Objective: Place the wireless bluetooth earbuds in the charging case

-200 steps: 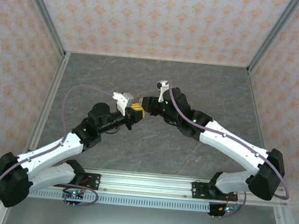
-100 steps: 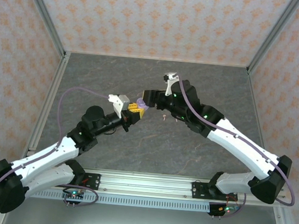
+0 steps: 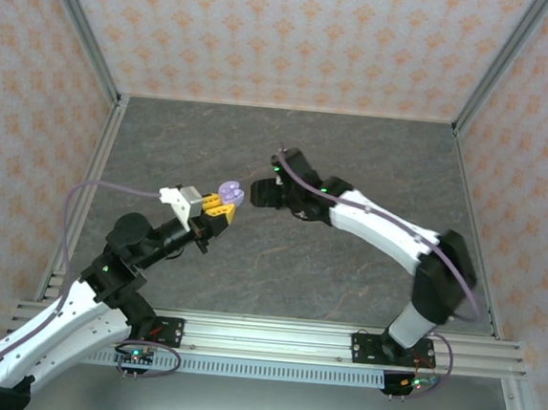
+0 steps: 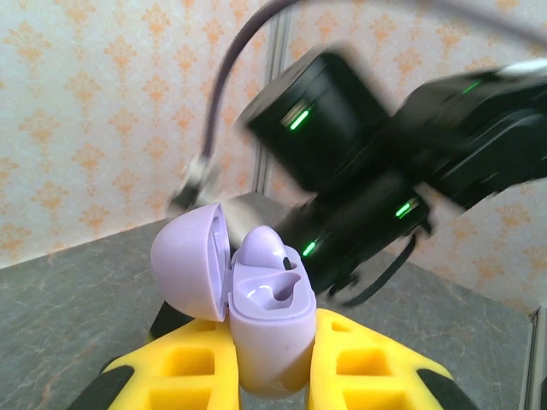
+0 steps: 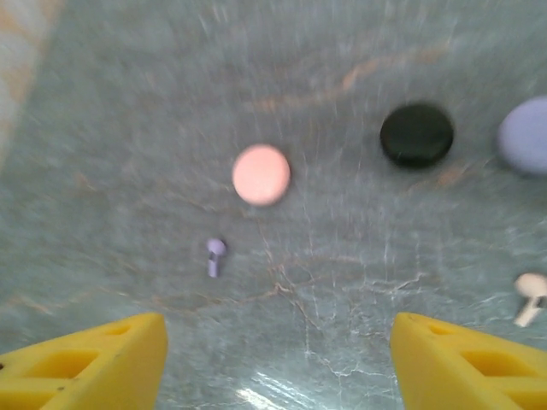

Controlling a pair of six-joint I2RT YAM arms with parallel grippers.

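Left claw (image 3: 218,206) clamped on open lavender charging case (image 4: 269,320), one bud (image 4: 261,245) seated. Right claw (image 5: 278,342) spread, empty; loose lavender earbud (image 5: 214,254) on surface (image 5: 342,282) just ahead of it. Risk: that earbud skids or flips if pinched off-centre.

Item count by kind.
One charging case (image 4: 267,329), lavender. Two loose earbuds: lavender earbud (image 5: 214,254), pale earbud (image 5: 530,295). Three round discs: pink disc (image 5: 261,174), black disc (image 5: 416,134), lavender disc (image 5: 528,135).

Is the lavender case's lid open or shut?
Open: the lavender charging case, gripped by the left gripper, has its lid swung aside, showing its inner wells.
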